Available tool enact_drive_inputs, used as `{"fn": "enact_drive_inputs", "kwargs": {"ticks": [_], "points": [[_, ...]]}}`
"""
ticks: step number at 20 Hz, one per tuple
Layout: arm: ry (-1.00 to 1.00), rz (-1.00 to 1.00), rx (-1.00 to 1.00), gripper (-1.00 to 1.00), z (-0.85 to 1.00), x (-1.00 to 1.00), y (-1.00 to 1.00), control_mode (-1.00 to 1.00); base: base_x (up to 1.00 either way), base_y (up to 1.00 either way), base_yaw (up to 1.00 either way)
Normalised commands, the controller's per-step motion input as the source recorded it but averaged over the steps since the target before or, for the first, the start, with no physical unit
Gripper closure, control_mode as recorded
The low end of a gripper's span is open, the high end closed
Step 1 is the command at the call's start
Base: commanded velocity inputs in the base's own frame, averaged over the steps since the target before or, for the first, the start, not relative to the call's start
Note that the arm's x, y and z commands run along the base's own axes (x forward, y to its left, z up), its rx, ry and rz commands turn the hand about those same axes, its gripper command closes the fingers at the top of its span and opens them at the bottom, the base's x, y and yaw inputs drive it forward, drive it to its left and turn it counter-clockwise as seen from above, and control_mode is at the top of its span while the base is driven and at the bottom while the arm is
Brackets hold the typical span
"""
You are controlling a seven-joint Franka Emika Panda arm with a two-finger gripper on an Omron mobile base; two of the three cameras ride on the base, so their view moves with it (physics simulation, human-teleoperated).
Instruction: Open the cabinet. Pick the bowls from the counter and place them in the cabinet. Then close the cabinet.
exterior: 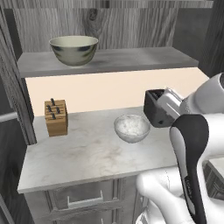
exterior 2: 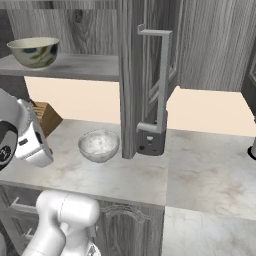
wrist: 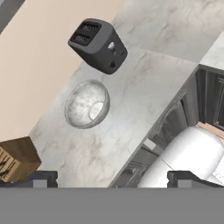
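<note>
The marbled bowl [wrist: 87, 104] on the table [wrist: 144, 83] looked rigid, slick, breakable; best pinched at its rim. The hand [wrist: 111, 178] gaped wide, empty.

I'm working in a home kitchen, a rendered one. I see a marble-look counter [exterior: 87, 153] over grey drawer fronts [exterior: 83, 199], and a wood-grain wall cabinet [exterior: 109, 61] standing open with a bowl [exterior: 73, 50] on its shelf. A knife block [exterior: 56, 117], a dark toaster [wrist: 98, 45] and a second, speckled bowl [exterior: 131, 127] sit on the counter against a plain cream wall [exterior: 109, 89].
</note>
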Motion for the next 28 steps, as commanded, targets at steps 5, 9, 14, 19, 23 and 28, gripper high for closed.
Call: {"fn": "enact_drive_inputs", "kwargs": {"ticks": [5,9,14,19,23,28], "points": [[0.11,0.0,-0.03,-1.0,-0.37,0.01,-0.21,-1.0,0.0,0.0,0.0],[0.19,0.02,0.0,-1.0,-0.45,0.14,-0.16,-1.0,0.0,0.0,0.0],[0.12,0.02,0.0,-1.0,-0.3,0.22,-0.09,-1.0,0.0,0.0,0.0],[0.0,0.0,0.0,-1.0,-0.16,0.41,0.0,-1.0,0.0,0.0,0.0],[-0.09,0.01,0.0,-1.0,-0.2,0.35,0.0,-1.0,0.0,0.0,0.0],[-0.07,0.02,0.0,-1.0,-0.31,0.37,0.0,-1.0,0.0,0.0,0.0]]}}
